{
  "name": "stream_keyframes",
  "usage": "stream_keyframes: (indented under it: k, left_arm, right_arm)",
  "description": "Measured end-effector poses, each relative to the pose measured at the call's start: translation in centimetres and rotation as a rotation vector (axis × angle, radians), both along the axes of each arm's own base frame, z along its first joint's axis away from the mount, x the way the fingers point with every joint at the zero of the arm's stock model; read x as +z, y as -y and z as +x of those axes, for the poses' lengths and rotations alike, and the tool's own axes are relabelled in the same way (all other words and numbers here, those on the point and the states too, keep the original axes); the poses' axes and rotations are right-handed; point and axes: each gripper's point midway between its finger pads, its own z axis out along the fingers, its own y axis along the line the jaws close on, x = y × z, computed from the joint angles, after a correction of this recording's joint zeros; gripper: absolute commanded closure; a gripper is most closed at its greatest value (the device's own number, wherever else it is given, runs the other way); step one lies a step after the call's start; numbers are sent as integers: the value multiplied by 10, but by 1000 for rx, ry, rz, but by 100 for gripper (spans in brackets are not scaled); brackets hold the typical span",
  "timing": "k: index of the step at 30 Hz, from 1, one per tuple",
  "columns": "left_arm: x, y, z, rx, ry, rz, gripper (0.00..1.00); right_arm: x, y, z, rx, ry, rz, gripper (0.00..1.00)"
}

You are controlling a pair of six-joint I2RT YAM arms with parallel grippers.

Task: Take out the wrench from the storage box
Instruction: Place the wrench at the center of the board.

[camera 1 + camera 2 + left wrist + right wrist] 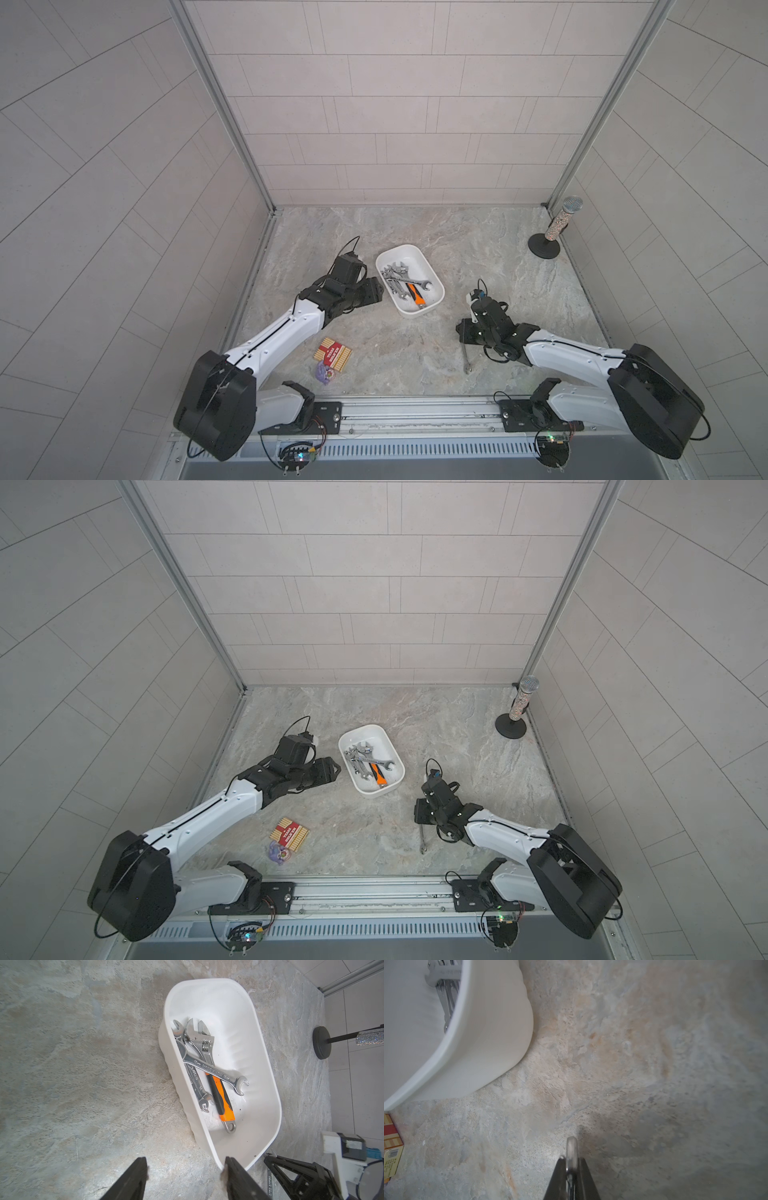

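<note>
Storage box [405, 254]: mid-bench [457, 249], holding an orange-handled adjustable wrench [204, 1043] beneath crossed open-end wrenches [216, 1071].
Right end effector [572, 1160]: clamped narrow on a slim wrench [466, 353], outside the storage box, over the bench.
Left end effector [186, 1164]: partly apart, empty, just beside the storage box wall.

We find wrenches [401, 282] in the storage box [417, 312] on the desk [415, 357] — another wrench [466, 357] right of it, carton [333, 354] front-left, microphone [561, 220] back-right.
</note>
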Motion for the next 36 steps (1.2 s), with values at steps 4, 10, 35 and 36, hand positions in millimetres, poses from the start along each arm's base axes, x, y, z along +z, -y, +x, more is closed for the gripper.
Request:
stream_keyframes:
  k: [4, 10, 35, 36]
  left_arm:
    - [0, 2, -1, -8, -3, -8, 34]
    - [1, 4, -1, -15, -1, -21, 34]
    - [2, 7, -2, -27, -1, -37, 34]
    - [2, 7, -2, -27, -1, -37, 34]
  right_arm:
    - [-2, -14, 10, -4, -5, 54, 96]
    - [-1, -33, 26, -4, -3, 107, 88]
    - [-1, -16, -41, 215, -89, -28, 68]
    - [0, -17, -43, 225, -90, -28, 68]
